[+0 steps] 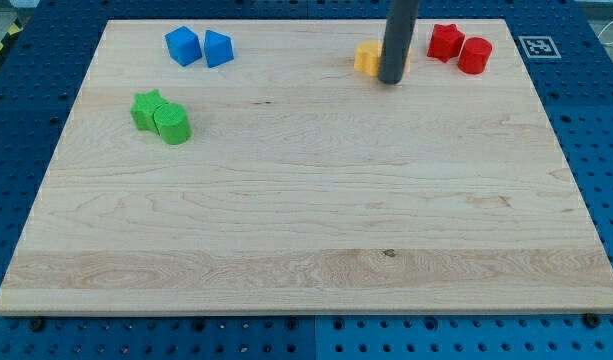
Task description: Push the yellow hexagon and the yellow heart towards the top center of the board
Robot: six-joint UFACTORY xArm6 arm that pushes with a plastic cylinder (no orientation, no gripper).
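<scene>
My tip [390, 80] rests on the board near the view's top, a little right of centre. The dark rod stands right in front of the yellow blocks. One yellow block [366, 59] shows at the rod's left side, touching or almost touching it; its shape is hard to make out. A thin yellow sliver [408, 56] peeks out at the rod's right side; I cannot tell whether it is a second yellow block. The rest of the yellow is hidden behind the rod.
A red star [445, 41] and a red cylinder [475, 55] sit close to the right of the rod. A blue cube [183, 46] and a second blue block [218, 48] sit at the top left. A green star [146, 108] and a green cylinder [173, 125] sit at the left.
</scene>
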